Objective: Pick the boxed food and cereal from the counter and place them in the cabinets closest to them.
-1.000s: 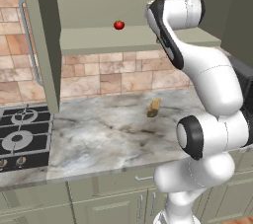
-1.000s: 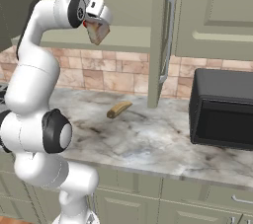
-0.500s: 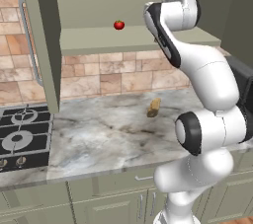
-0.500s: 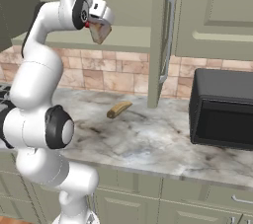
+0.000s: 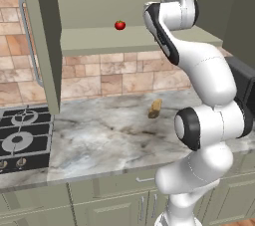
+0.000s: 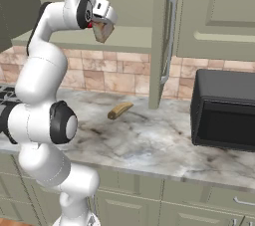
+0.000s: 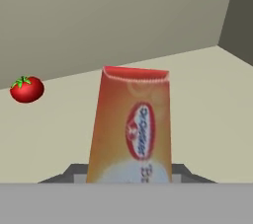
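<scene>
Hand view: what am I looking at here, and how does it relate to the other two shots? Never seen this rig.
It is a rendered kitchen with a white robot arm on a drivable base. Two cameras ride on the base behind the arm, one to its left and one to its right, looking forward over the marble counter. The third sits on the hand and looks along the gripper. The gripper is shut on an orange box, raised in front of the open wall cabinet. A tomato sits on the cabinet shelf. On the counter lies a small brown loaf-like item, with a black microwave to the right and a gas hob to the left.
</scene>
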